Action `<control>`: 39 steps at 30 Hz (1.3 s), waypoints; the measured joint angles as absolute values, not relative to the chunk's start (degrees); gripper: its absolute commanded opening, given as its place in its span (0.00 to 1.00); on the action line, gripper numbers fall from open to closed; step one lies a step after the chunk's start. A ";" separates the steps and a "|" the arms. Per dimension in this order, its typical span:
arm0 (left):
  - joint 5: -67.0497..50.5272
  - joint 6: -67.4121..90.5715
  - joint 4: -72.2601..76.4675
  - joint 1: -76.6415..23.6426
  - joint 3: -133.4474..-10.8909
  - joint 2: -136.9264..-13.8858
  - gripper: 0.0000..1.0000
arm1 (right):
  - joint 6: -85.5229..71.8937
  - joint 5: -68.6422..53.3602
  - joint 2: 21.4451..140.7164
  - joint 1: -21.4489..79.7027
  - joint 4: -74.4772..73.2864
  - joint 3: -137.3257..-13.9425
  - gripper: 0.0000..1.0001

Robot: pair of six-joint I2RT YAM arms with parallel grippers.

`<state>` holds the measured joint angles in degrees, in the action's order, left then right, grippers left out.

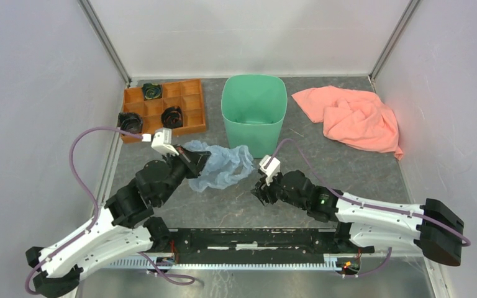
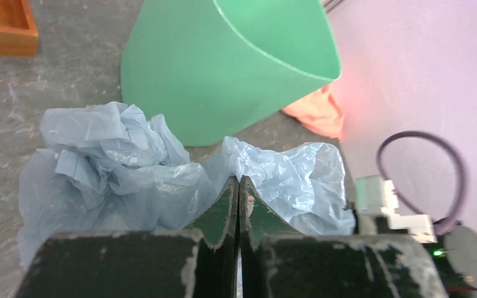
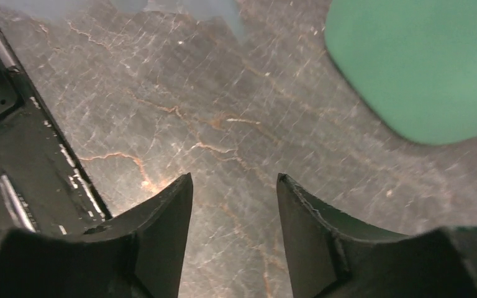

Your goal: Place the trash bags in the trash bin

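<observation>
Left tool (image 2: 239,181) pinched closed; right tool (image 3: 235,177) agape.

soft, even light fills the top view, shadows faint. the pink cloth (image 1: 354,118) tints the wall (image 1: 413,93) beside the far right corner of the tabletop (image 1: 348,174). right wrist view: blurred trash bin (image 3: 422,68), warm glare on the tabletop.

an orange compartment tray (image 1: 192,102) sits at the far left of the grey marbled table (image 1: 348,167), three dark round objects (image 1: 172,116) in its compartments. a salmon-pink cloth (image 1: 355,118) lies crumpled far right.
</observation>
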<state>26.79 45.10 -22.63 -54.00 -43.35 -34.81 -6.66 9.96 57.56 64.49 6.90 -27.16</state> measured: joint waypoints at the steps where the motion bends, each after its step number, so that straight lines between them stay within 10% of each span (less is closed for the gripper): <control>1: 27.03 45.12 -21.54 -54.00 -42.83 -33.93 0.02 | -8.99 9.96 57.91 64.49 6.92 -26.96 0.67; 9: 27.79 45.19 -16.97 -54.00 -36.58 -33.41 0.02 | -21.56 2.92 53.95 62.52 7.03 -24.75 0.93; 18: 26.83 46.65 -16.62 -54.00 -33.30 -30.68 0.02 | -30.52 -15.53 43.16 47.16 18.57 -19.27 0.98; 36: 23.59 48.82 -15.66 -54.00 -30.52 -29.95 0.02 | -57.04 -26.72 57.28 43.18 50.13 -16.08 0.97; 39: 22.35 48.82 -14.61 -54.00 -29.34 -30.22 0.02 | -55.46 -23.51 59.46 45.36 46.74 -18.46 0.73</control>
<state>22.35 48.82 -14.61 -54.00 -29.34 -30.22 -55.46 -23.51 59.46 45.36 46.74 -18.46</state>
